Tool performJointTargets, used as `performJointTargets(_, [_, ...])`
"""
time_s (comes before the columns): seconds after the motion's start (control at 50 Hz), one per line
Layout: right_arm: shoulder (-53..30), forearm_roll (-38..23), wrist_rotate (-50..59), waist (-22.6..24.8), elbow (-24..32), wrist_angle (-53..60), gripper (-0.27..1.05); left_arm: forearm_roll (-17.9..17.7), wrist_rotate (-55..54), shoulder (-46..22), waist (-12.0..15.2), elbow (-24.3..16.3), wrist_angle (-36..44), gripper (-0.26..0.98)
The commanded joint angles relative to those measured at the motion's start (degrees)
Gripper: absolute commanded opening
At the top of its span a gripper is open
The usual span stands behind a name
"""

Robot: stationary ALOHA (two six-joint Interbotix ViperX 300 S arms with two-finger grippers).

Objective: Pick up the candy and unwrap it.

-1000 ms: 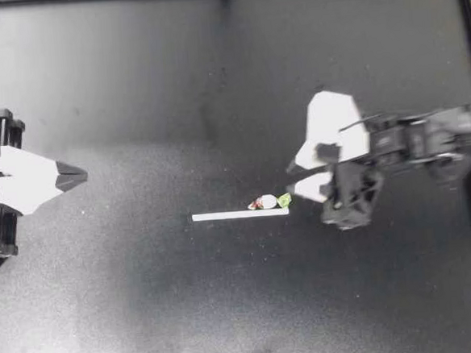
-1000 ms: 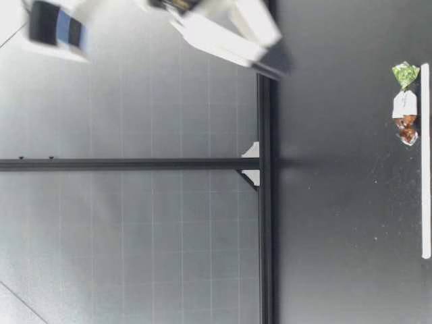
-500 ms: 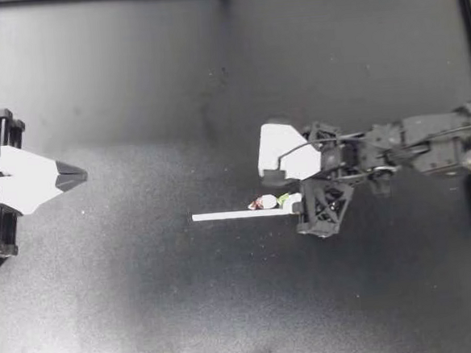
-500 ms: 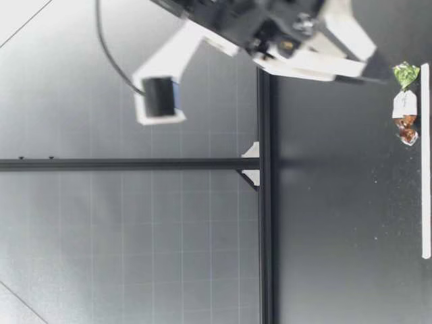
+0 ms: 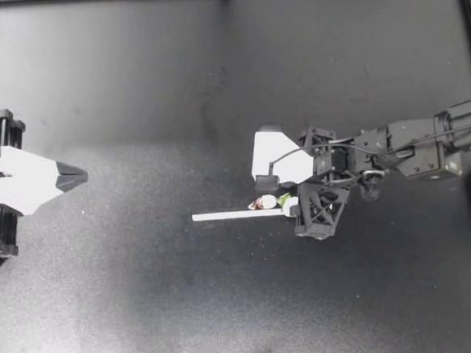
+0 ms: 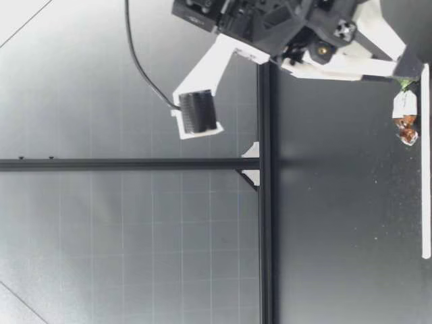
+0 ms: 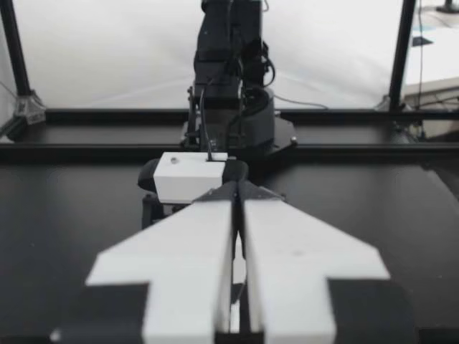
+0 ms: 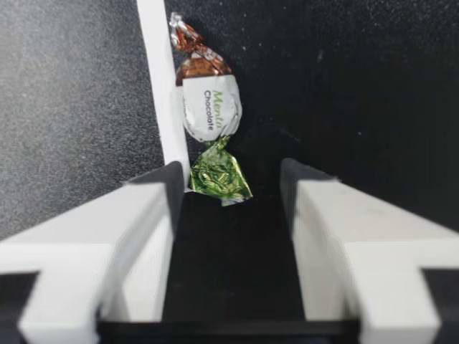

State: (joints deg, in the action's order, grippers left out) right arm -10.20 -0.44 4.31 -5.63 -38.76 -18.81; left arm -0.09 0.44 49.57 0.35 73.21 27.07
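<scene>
Top view: the candy (image 5: 268, 201) lies near the middle of the surface (image 5: 147, 296), touching the far side of a thin white strip (image 5: 230, 216), with its long axis along that strip, pointing toward the surface's left and right edges. My right pincer (image 5: 275, 194) reaches in from the right edge and is at the candy's green end, its fingers apart. My left pincer (image 5: 78, 175) waits at the left edge with its fingers pressed together, well apart from the candy, so the right arm is plainly nearer.

Low view: the right pincer (image 6: 403, 71) is down at the surface, its tips right at the green twist of the candy (image 6: 405, 111), which lies flat beside the strip (image 6: 425, 169).

Left wrist view: the left pincer (image 7: 237, 197) is closed on nothing.

Right wrist view: the candy (image 8: 208, 107) lies straight ahead, lengthwise along the reach, green twist nearest and brown twist farthest. That green twist sits between the spread fingertips of the right pincer (image 8: 233, 179), close to the finger (image 8: 154, 193) resting by the strip (image 8: 161, 86). I judge that closing would catch only the twist, not the body.
</scene>
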Motion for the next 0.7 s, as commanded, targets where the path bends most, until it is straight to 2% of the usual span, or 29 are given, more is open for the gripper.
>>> performJointTargets(0.0, [0.35, 0.35, 0.09, -0.44, 0.97, -0.26, 0.43, -0.09, 0.09, -0.26, 0.09, -0.7, 0.53, -0.12])
performJointTargets(0.12, [-0.09, 0.62, -0.09, -0.44, 1.14, -1.14, 0.31, 0.0, 0.09, -0.26, 0.09, -0.7, 0.53, -0.12])
performJointTargets(0.32, [-0.7, 0.62, -0.26, -0.35, 2.02, -3.34, 0.0, 0.0, 0.0, -0.26, 0.09, -0.79, 0.09, -0.12])
performJointTargets(0.44, [-0.09, 0.62, -0.35, 0.26, 2.46, -2.99, -0.13, 0.0, -0.62, -0.53, 0.18, -0.7, -1.85, -0.12])
performJointTargets(0.68, [4.31, 0.7, 0.35, 0.62, 2.37, -2.46, -0.17, -0.09, -1.23, -2.9, 0.09, -1.85, -3.87, -0.11])
